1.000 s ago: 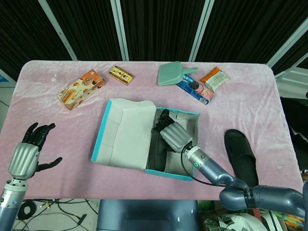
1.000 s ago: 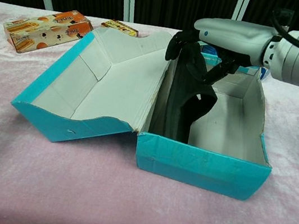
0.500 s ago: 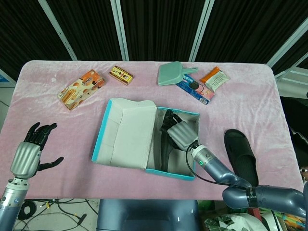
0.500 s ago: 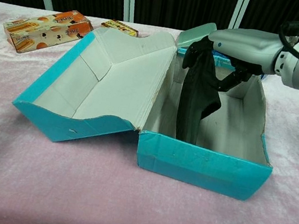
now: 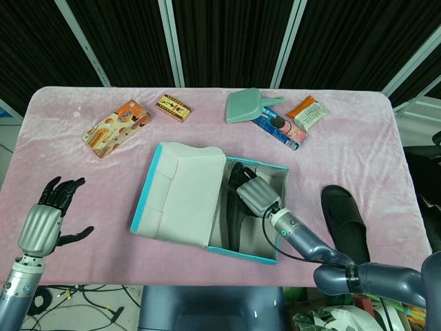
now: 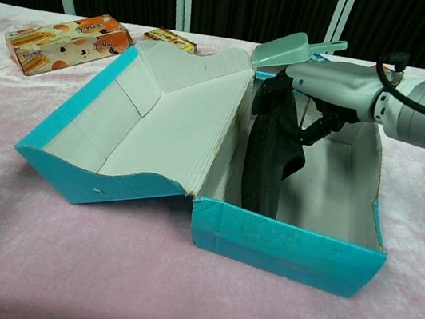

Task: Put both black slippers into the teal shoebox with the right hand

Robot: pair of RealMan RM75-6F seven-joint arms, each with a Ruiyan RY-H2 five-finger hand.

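Since a second ago the right hand (image 6: 324,92) has carried the first slipper (image 6: 271,157) from the left wall of the shoebox (image 6: 289,240) toward its middle, and the slipper stands more upright on its edge. That hand grips the slipper's upper part from above, inside the box, fingers wrapped round it. Below the hand the slipper's lower end seems to touch the box floor, though the front wall hides the contact. The second slipper (image 5: 344,215) lies on the table (image 5: 83,179) to the right of this hand, outside the box, untouched. The left hand (image 5: 43,221) hovers far off, fingers apart, holding nothing. If released on edge, the slipper may topple across the floor and crowd out the second; the light box could also slide if nudged.
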